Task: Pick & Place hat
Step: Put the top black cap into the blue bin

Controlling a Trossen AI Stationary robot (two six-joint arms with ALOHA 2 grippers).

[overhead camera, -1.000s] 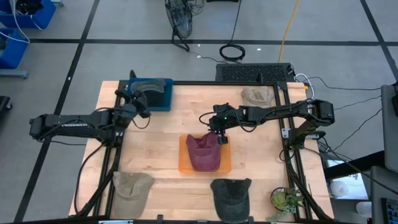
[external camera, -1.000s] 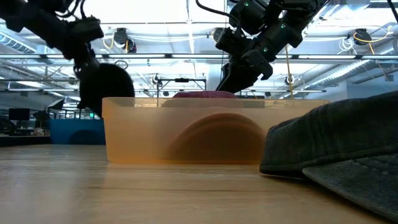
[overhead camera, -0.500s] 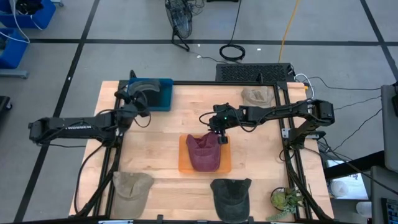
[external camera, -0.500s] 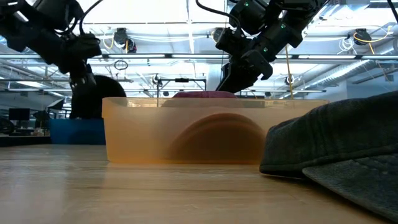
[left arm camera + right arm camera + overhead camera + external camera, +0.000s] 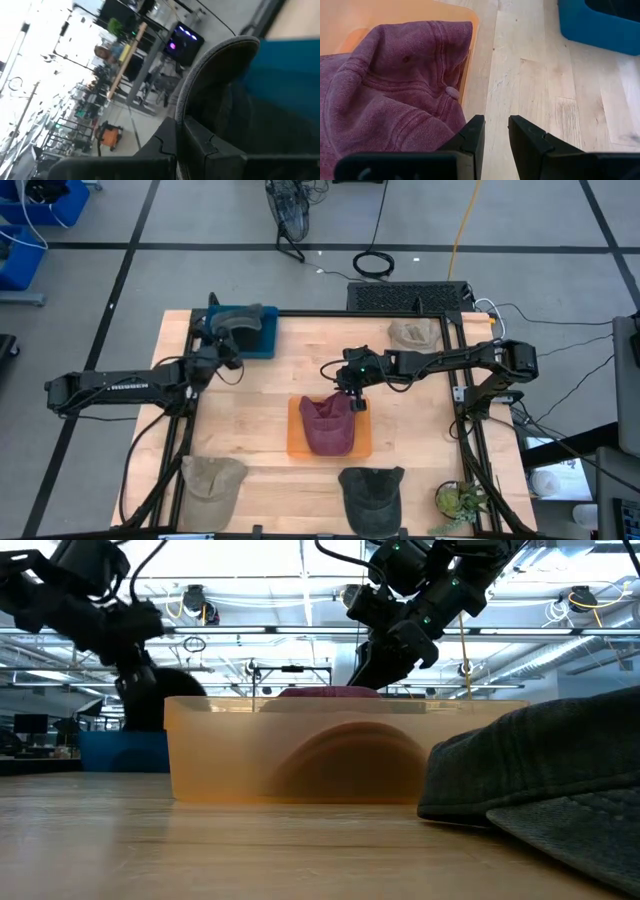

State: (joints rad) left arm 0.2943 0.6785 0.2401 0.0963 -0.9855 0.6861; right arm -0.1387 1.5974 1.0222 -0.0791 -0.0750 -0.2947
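Note:
A dark hat [image 5: 238,328] hangs in my left gripper [image 5: 222,346] over the blue bin [image 5: 262,340] at the table's far left. In the low view it [image 5: 172,695] shows behind the tray. A maroon hat [image 5: 326,425] lies in the orange tray [image 5: 295,442] at the table's middle, and it fills the left half of the right wrist view. My right gripper [image 5: 355,402] hovers at the tray's far right corner, its fingers [image 5: 470,137] a narrow gap apart over the wood beside the hat. My left gripper is shut on the dark hat's brim [image 5: 183,112], pinched between the two fingers [image 5: 165,142]. The brim's edge rises out from between the fingertips. The hat sits over the blue bin [image 5: 295,65]; I cannot tell whether it touches it.
A tan hat [image 5: 212,478] lies at the near left corner. A dark grey hat [image 5: 372,495] lies at the near edge and looms large in the low view [image 5: 540,775]. Another tan hat [image 5: 415,333] sits far right, and a small plant [image 5: 458,500] near right.
My left gripper has carried the dark hat a little toward the far left and lowered it over the blue bin, staying shut on it. The right arm and the maroon hat have kept still.

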